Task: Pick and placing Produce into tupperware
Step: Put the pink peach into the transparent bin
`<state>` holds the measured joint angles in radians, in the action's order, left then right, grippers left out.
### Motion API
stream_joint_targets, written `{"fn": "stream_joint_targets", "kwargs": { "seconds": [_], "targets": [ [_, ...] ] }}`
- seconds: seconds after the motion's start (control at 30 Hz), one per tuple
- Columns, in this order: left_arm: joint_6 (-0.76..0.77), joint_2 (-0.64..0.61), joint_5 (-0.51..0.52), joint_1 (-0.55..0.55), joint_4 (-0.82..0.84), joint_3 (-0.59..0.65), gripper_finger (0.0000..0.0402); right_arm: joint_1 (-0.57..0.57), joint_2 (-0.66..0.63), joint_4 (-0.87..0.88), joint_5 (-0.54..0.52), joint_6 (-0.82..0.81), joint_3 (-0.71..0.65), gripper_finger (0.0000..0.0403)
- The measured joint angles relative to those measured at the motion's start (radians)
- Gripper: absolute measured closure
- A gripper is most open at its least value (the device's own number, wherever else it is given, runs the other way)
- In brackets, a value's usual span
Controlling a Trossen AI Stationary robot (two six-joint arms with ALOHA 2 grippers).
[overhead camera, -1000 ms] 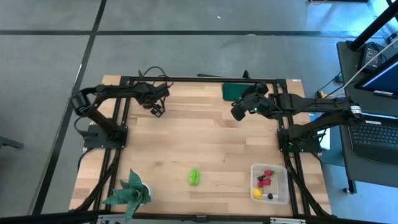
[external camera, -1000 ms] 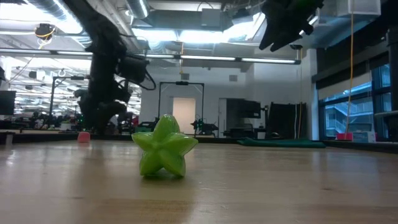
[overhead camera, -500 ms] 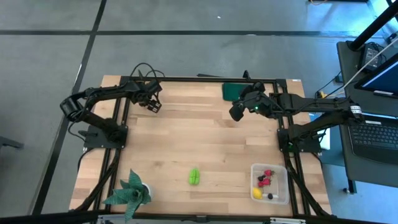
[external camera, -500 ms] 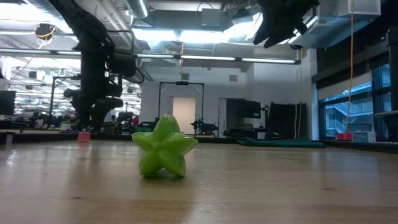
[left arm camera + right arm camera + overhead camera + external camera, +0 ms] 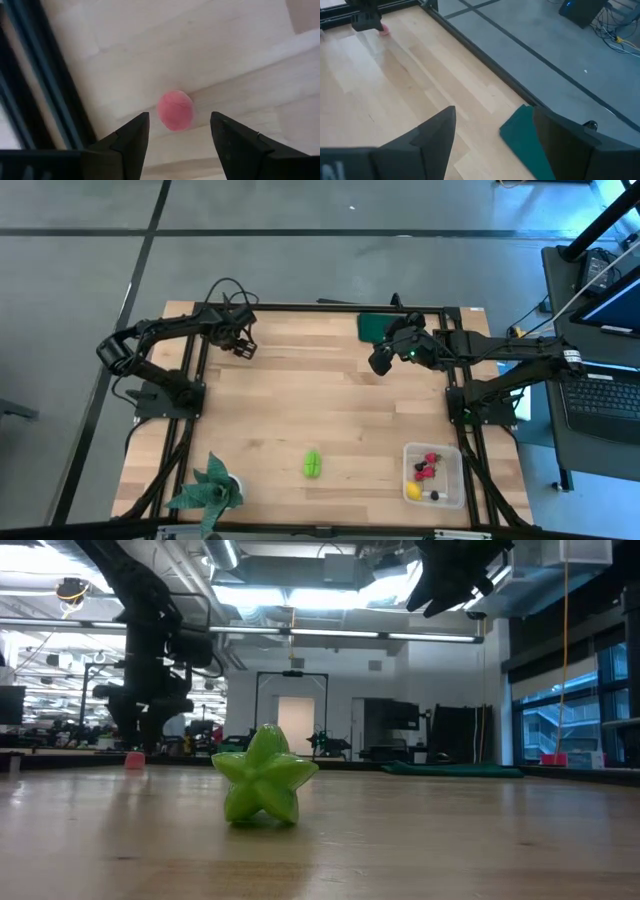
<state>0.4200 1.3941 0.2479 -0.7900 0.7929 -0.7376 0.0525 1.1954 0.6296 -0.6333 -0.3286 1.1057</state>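
A small pink-red berry (image 5: 175, 110) lies on the wood near the table's far left corner, next to the dark frame rail; the low view shows the berry (image 5: 134, 760) too. My left gripper (image 5: 179, 126) hangs just above it, pointing down, open, one finger on each side and touching nothing. It also shows in the high view (image 5: 243, 346). The clear tupperware (image 5: 452, 465) stands at the near right with red berries, a yellow piece and a dark berry inside. A green ridged fruit (image 5: 313, 464) rests on the table's near middle. My right gripper (image 5: 382, 361) waits open, high up at the far right.
A leafy potted plant (image 5: 210, 490) stands at the near left corner. A flat dark green rectangle (image 5: 374, 327) lies at the far edge beside my right arm. Dark frame rails (image 5: 45, 90) run along the table's sides. Bare wood spans the middle.
My left gripper has moved toward the table's far left corner, rolling a little, and now stands over the pink-red berry. Nothing on the table has moved.
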Motion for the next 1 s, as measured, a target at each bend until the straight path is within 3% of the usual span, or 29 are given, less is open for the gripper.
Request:
{"fn": "stream_joint_targets", "kwargs": {
  "seconds": [0.13, 0.57, 1.0],
  "targets": [
    [0.016, 0.019, -0.058, -0.015, 0.0, 0.0, 0.0205, 0.0, 0.0, 0.0, 0.0, 0.0, 0.0, 0.0136],
    [0.015, 0.162, -0.043, -0.011, -0.061, -0.005, 0.0224, 0.0, 0.0, 0.0, 0.0, -0.001, 0.0, 0.0136],
    [-0.03, 0.162, -0.084, 0.02, -0.031, -0.003, 0.0292, 0.0, 0.0, 0.0, 0.0, -0.003, 0.0, 0.0136]
  ]
}}
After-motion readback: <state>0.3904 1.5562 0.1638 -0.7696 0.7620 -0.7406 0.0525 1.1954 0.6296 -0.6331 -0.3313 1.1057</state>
